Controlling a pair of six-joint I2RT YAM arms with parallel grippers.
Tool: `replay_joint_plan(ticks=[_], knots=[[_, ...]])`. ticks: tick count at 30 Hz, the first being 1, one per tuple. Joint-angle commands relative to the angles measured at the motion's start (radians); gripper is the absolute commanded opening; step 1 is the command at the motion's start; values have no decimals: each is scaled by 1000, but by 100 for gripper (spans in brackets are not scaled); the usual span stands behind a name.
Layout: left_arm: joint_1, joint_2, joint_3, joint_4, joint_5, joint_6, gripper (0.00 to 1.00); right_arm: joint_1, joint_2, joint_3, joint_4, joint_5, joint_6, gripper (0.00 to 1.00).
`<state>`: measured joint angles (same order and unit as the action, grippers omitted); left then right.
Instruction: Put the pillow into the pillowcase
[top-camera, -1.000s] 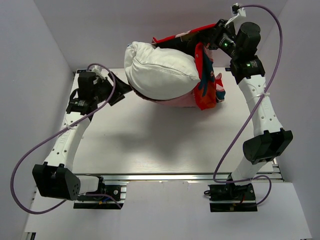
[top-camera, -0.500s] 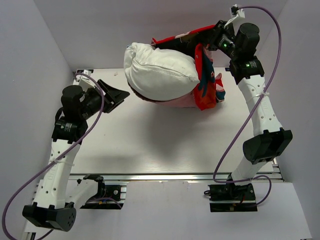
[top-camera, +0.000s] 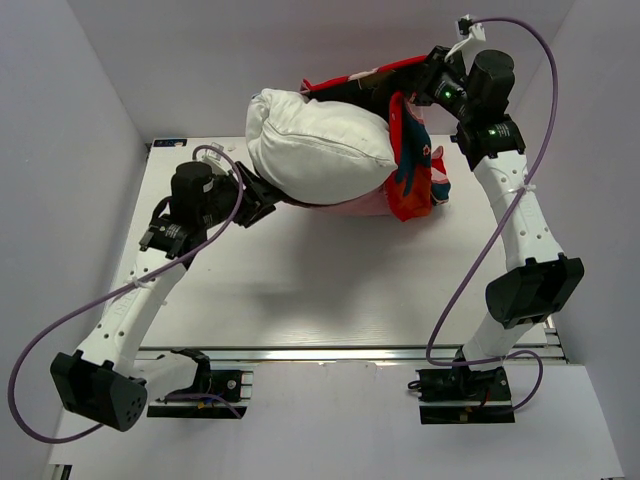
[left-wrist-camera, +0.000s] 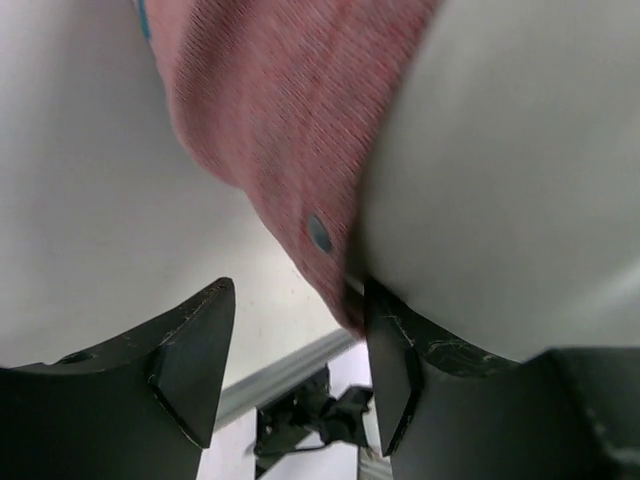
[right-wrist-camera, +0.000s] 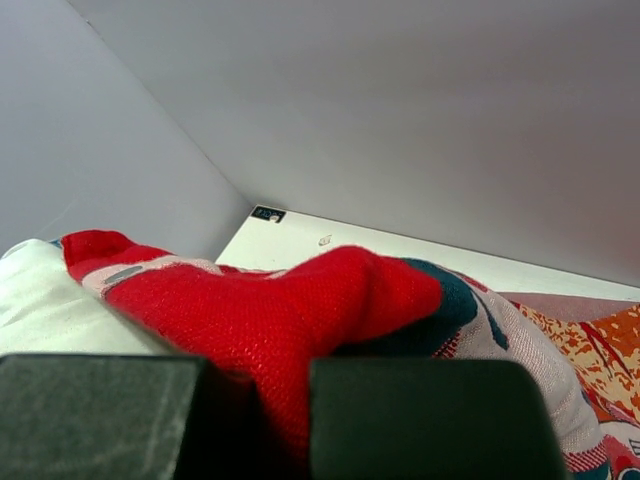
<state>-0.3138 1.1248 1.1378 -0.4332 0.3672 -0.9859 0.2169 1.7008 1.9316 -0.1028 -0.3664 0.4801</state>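
Observation:
The white pillow (top-camera: 320, 145) hangs lifted above the table, its right end inside the red printed pillowcase (top-camera: 412, 170). My right gripper (top-camera: 428, 82) is shut on the pillowcase's upper edge and holds it high at the back; in the right wrist view the red fabric (right-wrist-camera: 270, 300) is pinched between the fingers of the gripper (right-wrist-camera: 260, 410), with the pillow (right-wrist-camera: 45, 315) at the left. My left gripper (top-camera: 262, 197) is open under the pillow's lower left edge. In the left wrist view the gripper (left-wrist-camera: 295, 370) has pink pillowcase fabric (left-wrist-camera: 290, 130) above it and its right finger (left-wrist-camera: 395, 350) touches the pillow (left-wrist-camera: 520, 170).
The white table (top-camera: 330, 290) lies below, with grey walls on three sides. An aluminium rail (top-camera: 350, 352) runs along the near edge by the arm bases.
My left arm drew back to the left, then came in again; its open gripper now sits under the pillow's lower left edge. The right gripper kept hold of the pillowcase.

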Motion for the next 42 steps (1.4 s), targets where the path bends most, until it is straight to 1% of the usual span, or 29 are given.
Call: replay_joint_plan(ticks=[1,2,6,7,9,12,15,18,20,21,22,23,24,26,27,28,29,30,31,32,34,35,36,37,38,39,40,41,42], knots=[[-10,3,36,42,-72,6,63,-8,-41,1,78,21,-5,0],[-11,7,45,34,-86,10,62,-8,-44,-2,78,21,-5,0],[-13,38,36,8,-139,45,44,-8,-49,-14,83,14,5,0],[-13,49,28,7,-146,52,38,-8,-50,-16,83,12,5,0],[-13,59,11,20,-160,62,36,-10,-55,-16,81,6,5,0],[-13,92,34,42,-169,82,26,-8,-64,-20,77,-29,21,0],[-13,121,91,75,-200,84,0,4,-85,-19,80,-62,6,0],[-13,151,238,145,-183,90,0,27,-102,22,91,-95,-35,0],[-13,220,484,148,-157,101,0,67,-101,116,80,-44,-182,0],[-13,257,598,121,-140,113,0,82,-99,145,103,13,-246,0],[-13,301,726,96,-134,121,0,85,-89,167,153,124,-289,0],[-13,413,1009,38,-129,124,0,81,-75,240,182,186,-314,0],[-11,473,1156,16,-129,122,0,75,-49,294,193,223,-317,0],[25,567,1409,26,-104,81,0,68,13,392,172,167,-275,0],[63,573,1383,136,-70,-13,0,75,13,418,170,93,-237,0],[128,560,1329,190,-42,-49,0,90,-18,399,204,-80,-200,0],[146,547,1274,229,-54,-65,0,176,-47,367,207,-129,-181,0],[162,541,1219,241,-75,-68,0,247,-88,327,201,-143,-227,0],[195,556,1212,244,-86,-74,0,315,-186,205,230,-161,-268,0],[209,569,1211,252,-96,-82,0,431,-234,131,270,-158,-293,0],[243,611,1231,275,-94,-115,0,510,-289,50,308,-68,-351,0],[245,630,1241,287,-58,-144,0,509,-273,85,289,-12,-365,0],[246,647,1292,284,-31,-158,0,480,-242,136,275,76,-386,0],[237,662,1309,280,1,-172,0,434,-180,203,299,271,-371,0],[222,665,1312,274,80,-186,0,245,-135,249,351,305,-323,0],[166,652,1282,257,108,-192,0,134,-4,326,342,335,-191,0],[119,627,1242,252,124,-188,0,43,73,427,313,349,-136,0],[81,559,1184,267,136,-188,0,-106,130,581,295,345,-83,0],[49,526,1124,337,165,-224,0,-155,161,589,305,334,-52,0]])
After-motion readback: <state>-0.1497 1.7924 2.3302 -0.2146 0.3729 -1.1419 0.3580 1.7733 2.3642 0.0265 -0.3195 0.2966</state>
